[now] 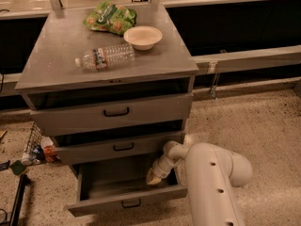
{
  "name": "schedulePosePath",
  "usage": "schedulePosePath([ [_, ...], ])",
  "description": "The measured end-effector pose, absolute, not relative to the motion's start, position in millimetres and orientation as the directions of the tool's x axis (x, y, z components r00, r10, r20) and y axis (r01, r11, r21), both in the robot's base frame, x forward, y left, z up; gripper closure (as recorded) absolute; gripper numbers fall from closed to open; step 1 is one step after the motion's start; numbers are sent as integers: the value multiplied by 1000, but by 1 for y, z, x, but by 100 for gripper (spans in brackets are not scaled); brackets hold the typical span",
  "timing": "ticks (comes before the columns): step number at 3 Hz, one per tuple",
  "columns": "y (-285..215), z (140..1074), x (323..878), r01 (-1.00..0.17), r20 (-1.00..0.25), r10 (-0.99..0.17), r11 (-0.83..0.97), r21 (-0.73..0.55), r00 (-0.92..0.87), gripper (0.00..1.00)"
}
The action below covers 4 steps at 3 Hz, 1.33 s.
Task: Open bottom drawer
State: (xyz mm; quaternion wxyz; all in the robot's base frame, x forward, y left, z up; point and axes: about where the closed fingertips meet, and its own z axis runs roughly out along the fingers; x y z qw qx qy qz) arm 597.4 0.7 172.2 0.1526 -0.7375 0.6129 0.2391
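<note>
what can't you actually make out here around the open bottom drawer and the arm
Camera view:
- the gripper, down inside the short grey metal bottom drawer at its right side: whether it touches the drawer is not discernible.
- the drawer's rear interior: hidden under the mid-sized grey drawer front and behind the white arm.
- the arm's base: cut off by the lower edge.
- floor clutter: partly hidden by the grey cabinet.

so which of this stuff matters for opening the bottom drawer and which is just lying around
Part of the job:
- bottom drawer, pulled out
- gripper, down inside it on the right

Just lying about:
- water bottle, white bowl and green snack bag on the cabinet top
- top drawer, middle drawer
</note>
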Motion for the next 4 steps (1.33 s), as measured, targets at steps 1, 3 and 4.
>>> schedulePosePath([
  [1,8,158,586,-976,-554,-825,-197,94,113,100],
  [3,13,155,552,-969,-564,-822,-196,150,79,100],
  [4,21,153,526,-958,-576,-816,-203,203,51,100],
])
